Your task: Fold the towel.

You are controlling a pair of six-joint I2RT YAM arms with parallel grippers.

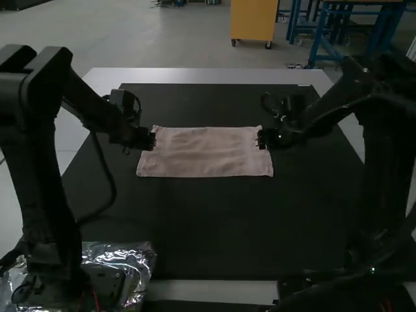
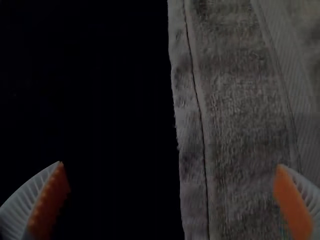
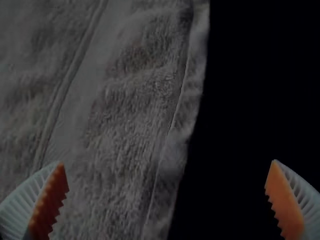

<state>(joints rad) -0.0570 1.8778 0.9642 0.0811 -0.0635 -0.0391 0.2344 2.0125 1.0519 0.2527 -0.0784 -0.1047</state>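
Note:
In the high view the pale pinkish towel (image 1: pixel 207 153) lies flat as a wide rectangle. The left arm's gripper (image 1: pixel 153 140) is at its left short edge, and the right arm's gripper (image 1: pixel 261 139) is at its right short edge. The left wrist view shows the left gripper (image 2: pixel 172 192) open, its fingers on either side of the hemmed towel edge (image 2: pixel 192 125). Likewise, the right gripper (image 3: pixel 167 190) stands open in the right wrist view, straddling the opposite hem of the towel (image 3: pixel 130 115). Whether the fingertips touch the cloth, I cannot tell.
A black mat (image 1: pixel 214 227) lies under the towel on a light table (image 1: pixel 208 76). Crinkled silvery plastic (image 1: pixel 133 260) is near the left arm's base. A dark cable (image 1: pixel 109 188) hangs along the left arm.

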